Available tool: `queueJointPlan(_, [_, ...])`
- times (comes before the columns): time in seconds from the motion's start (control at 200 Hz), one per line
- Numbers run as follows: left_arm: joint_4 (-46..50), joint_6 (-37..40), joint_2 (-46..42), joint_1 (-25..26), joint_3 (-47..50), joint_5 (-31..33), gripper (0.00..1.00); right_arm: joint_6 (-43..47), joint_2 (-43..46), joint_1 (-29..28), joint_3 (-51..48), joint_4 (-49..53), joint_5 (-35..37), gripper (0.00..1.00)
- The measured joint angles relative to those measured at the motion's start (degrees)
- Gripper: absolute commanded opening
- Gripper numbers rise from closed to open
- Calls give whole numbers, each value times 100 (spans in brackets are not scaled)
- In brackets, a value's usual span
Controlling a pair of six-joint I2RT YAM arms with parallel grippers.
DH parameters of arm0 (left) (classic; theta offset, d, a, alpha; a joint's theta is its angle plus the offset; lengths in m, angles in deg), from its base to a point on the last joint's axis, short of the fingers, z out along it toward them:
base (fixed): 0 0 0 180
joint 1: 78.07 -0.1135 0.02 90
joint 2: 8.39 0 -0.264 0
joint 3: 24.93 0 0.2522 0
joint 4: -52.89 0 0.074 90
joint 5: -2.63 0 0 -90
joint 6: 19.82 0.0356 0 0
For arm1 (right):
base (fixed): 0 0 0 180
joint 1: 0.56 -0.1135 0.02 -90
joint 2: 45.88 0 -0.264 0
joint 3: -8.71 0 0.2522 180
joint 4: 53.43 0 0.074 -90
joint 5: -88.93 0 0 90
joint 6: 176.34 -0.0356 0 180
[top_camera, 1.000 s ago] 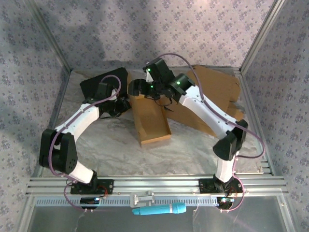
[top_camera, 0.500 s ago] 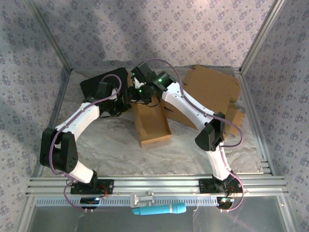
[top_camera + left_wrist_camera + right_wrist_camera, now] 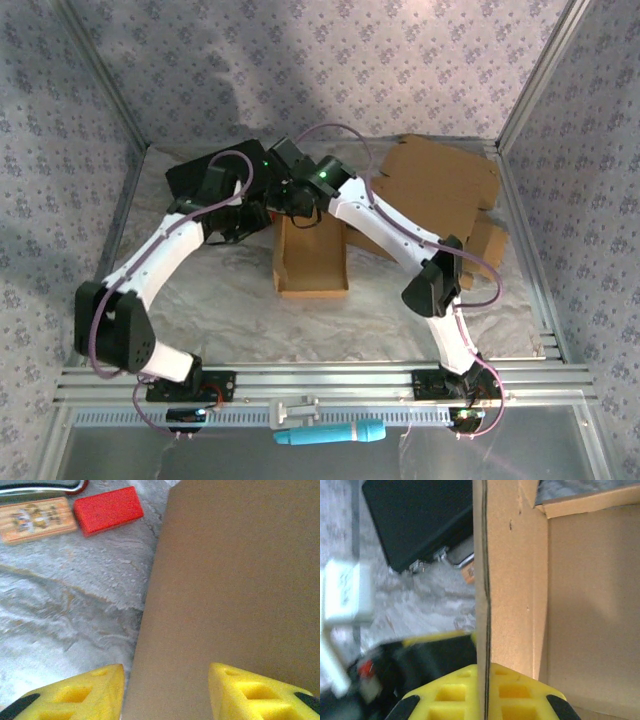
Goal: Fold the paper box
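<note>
Top external view: the paper box [image 3: 312,258] sat open-topped on the worktop [image 3: 220,310]. Its long axis ran from the arm bases toward the back wall. A flat cardboard sheet [image 3: 440,185] lay just behind it and to its right.
Left jaws [image 3: 166,692]: partly open and holding nothing. A plain brown face of the box filled the space beyond the yellow pads [image 3: 95,690]. The left pad sat just outside the panel's edge and the right pad was over the cardboard (whether either pad touched it could not be told).
Beside that panel: a red block [image 3: 108,510] and a wooden block [image 3: 35,520] lay on the wrinkled cover to its left, close to the box.
Right jaws [image 3: 482,687]: closed on the box's left side wall near its far end, one pad against each face. The wall stood upright and edge-on between the pads. A black case [image 3: 415,520] lay to the wall's left and the box's inside to its right.
Deciding relation: both jaws met at the same far-left wall. The right jaws pinched it from above, and the left jaws faced its outer side.
Next move, as judged: the left jaws would need to work the panel from outside, along the long axis, while the right jaws' pinch steadied the wall.
</note>
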Motion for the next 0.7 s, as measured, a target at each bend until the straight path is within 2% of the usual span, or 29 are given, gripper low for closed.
queueJointPlan(0.23, [1010, -109, -1493, 153, -26, 914, 51, -1974, 549, -114, -234, 24, 1460, 0])
queueJointPlan(0.295, [1287, -107, -1899, 149, -26, 1137, 51, -2625, 490, -170, 87, 332, 1917, 0])
queueJointPlan(0.39, [1644, -101, -2354, 149, -24, 1344, 51, -3738, 96, -275, 1117, 1198, 2391, 0])
queueJointPlan(0.505, [1969, 0, -2660, 149, -24, 1447, 51, -4962, -240, -323, 1799, 2006, 2618, 0])
queueJointPlan(0.7, [2074, 291, -2688, 151, 127, 1355, 52, -5875, -243, -68, 1001, 2253, 2455, 0])
